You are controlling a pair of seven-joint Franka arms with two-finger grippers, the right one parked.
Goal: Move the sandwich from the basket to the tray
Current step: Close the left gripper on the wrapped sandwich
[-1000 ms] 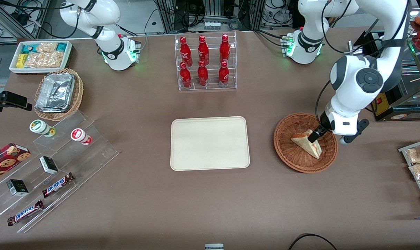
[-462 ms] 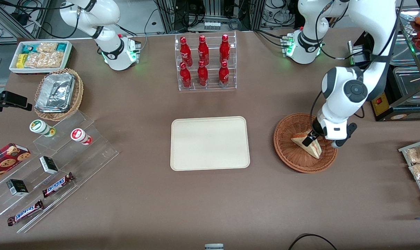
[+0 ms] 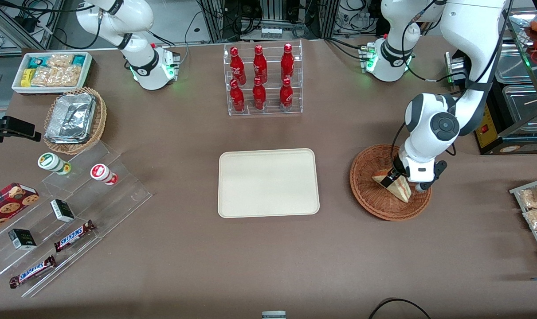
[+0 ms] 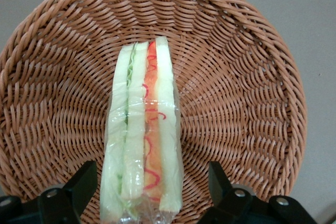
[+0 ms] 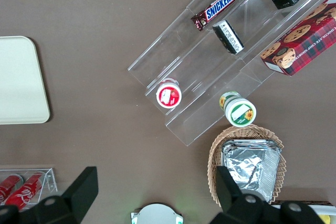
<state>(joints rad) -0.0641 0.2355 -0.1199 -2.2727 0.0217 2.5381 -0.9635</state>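
Left arm bent steeply down — its tool [image 3: 393, 178] hangs low, fingers [image 4: 83, 182] spread apart.

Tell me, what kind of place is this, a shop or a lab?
Probably a lab mock-up of a snack shop: Snickers bars on clear steps, red bottles in a rack, cabling at the table's edge. The open claw straddles a sandwich in its basket.

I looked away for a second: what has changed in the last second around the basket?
The left arm lowered, bringing the gripper down over the sandwich, fingers open and straddling it, not yet closed. The sandwich lies unmoved in the basket; the tray is bare as before.
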